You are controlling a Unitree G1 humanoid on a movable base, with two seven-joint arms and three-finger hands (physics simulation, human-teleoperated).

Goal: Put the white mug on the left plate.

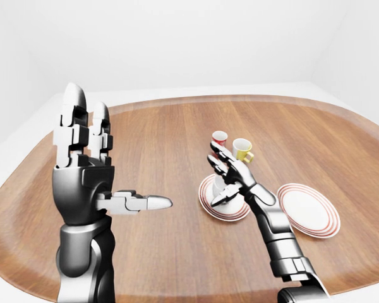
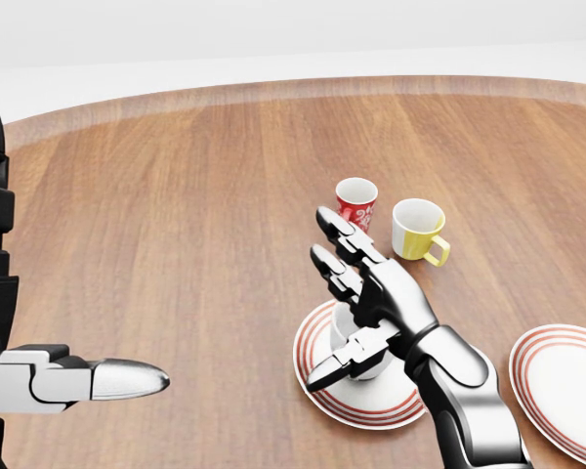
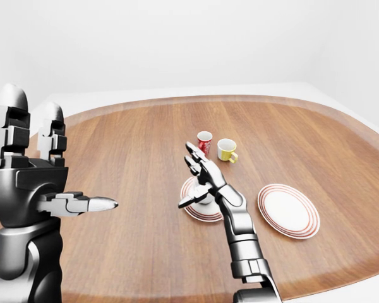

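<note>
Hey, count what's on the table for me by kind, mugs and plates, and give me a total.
Mugs: 3, white mug, red mug, yellow mug
Plates: 2, left plate, right plate
Total: 5
</note>
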